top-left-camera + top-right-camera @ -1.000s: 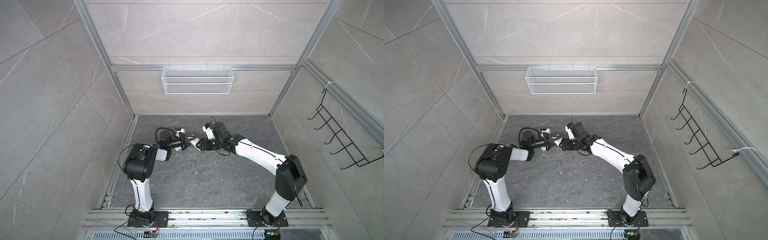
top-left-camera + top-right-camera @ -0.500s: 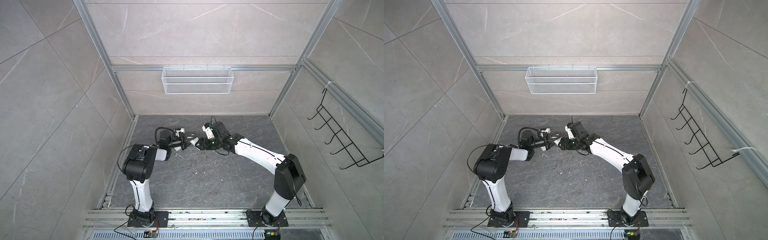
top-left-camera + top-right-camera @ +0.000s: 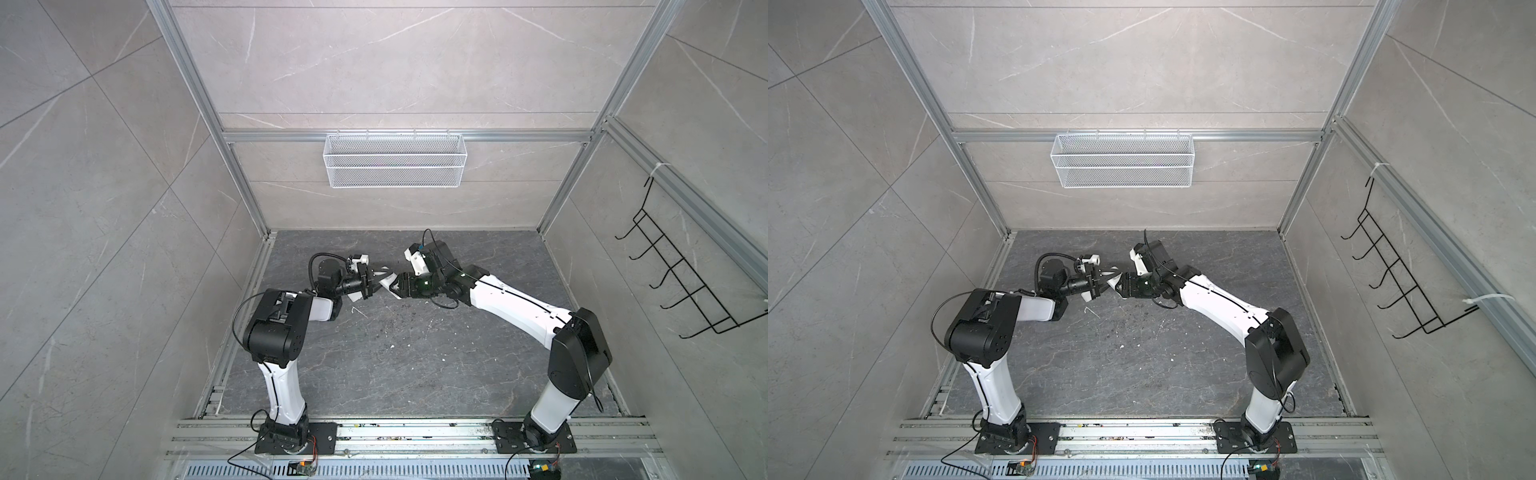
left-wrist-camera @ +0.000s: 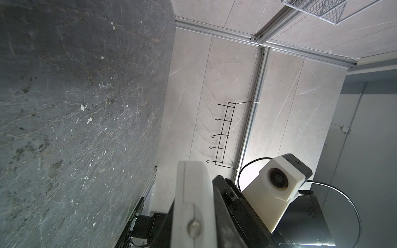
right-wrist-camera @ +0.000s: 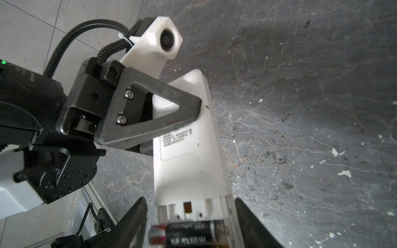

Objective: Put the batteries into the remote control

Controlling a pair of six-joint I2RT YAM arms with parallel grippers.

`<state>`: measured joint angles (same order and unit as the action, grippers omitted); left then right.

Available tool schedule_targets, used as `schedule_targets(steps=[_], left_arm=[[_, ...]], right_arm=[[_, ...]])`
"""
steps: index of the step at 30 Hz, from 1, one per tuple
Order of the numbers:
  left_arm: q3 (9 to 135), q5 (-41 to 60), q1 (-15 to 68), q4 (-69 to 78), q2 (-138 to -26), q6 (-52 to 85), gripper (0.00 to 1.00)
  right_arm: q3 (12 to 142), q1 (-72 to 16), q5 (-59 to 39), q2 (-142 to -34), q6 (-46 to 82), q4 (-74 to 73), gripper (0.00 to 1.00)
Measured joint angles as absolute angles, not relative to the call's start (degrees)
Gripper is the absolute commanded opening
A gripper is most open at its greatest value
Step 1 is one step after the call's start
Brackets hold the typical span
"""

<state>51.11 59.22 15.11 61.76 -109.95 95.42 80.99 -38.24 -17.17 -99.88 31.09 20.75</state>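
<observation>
The white remote control [image 5: 189,167] is held above the dark floor with its labelled back toward the right wrist camera. My left gripper [image 3: 371,283] is shut on its middle, one dark triangular finger [image 5: 150,116] pressed on the back. The battery bay at the remote's near end is uncovered. One black battery [image 5: 189,236] lies crosswise there, its red and silver end past the remote's edge. My right gripper [image 5: 190,200] is open, its fingers straddling that end and the battery. In both top views the two grippers meet at the remote [image 3: 1113,280]. It shows edge-on [image 4: 193,204] in the left wrist view.
A white wire basket [image 3: 395,166] hangs on the back wall. A black hook rack [image 3: 685,282] hangs on the right wall. White specks and a thin bent white wire [image 3: 359,309] lie on the floor under the grippers. Metal rails [image 3: 415,432] run along the front.
</observation>
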Motion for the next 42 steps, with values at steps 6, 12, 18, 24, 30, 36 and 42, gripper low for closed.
schedule_targets(steps=[6,12,18,24,30,36,42], left_arm=[[51.11,59.33,15.11,61.78,-109.82,95.42,0.0],[51.2,59.64,15.09,61.78,-109.75,95.44,0.0],[51.22,59.86,14.9,61.91,-109.75,95.5,0.0],[51.22,59.99,14.79,62.3,-109.75,96.05,0.0],[51.53,60.03,14.72,62.39,-109.75,96.71,0.0],[51.64,59.96,14.59,62.39,-109.75,97.19,0.0],[51.66,59.51,14.59,62.3,-109.54,97.73,0.0]], right_arm=[[80.99,-38.2,-17.12,-99.88,31.53,20.75,0.6],[80.99,-38.17,-17.1,-99.88,31.79,20.78,0.55],[80.99,-38.02,-17.41,-99.85,31.99,20.71,0.51],[80.99,-38.02,-17.61,-99.85,32.21,20.67,0.5],[80.99,-37.91,-17.78,-99.85,32.84,20.29,0.47],[81.03,-37.87,-17.74,-99.85,34.0,19.99,0.47],[81.67,-38.02,-16.97,-99.88,37.17,20.62,0.47]])
